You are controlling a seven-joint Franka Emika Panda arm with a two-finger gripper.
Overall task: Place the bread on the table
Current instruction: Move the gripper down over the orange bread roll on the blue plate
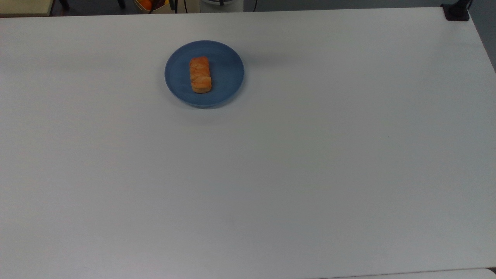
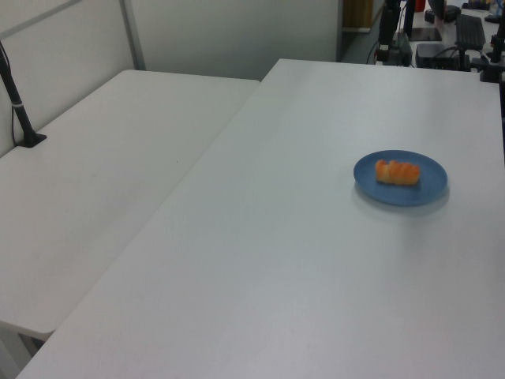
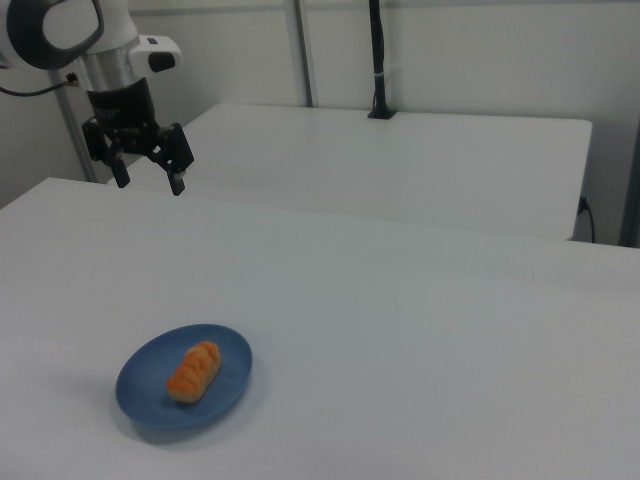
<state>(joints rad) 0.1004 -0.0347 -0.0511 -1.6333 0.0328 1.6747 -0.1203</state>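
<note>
The bread (image 1: pixel 200 74), a small golden-orange roll, lies on a round blue plate (image 1: pixel 228 71) toward the far side of the white table (image 1: pixel 271 174). The left view has the bread (image 2: pixel 398 171) on the plate (image 2: pixel 430 180) at its right side. In the right view the bread (image 3: pixel 193 370) rests on the plate (image 3: pixel 140 385) at the lower left. My gripper (image 3: pixel 148 181) hangs high above the table's far left edge in the right view, well apart from the plate, fingers open with nothing between them.
A second white table (image 2: pixel 95 181) adjoins at the left view's left, with a black pole (image 2: pixel 20 110) clamped to its edge. A black clamp (image 1: pixel 456 13) sits at the top view's upper right corner. Broad bare tabletop surrounds the plate.
</note>
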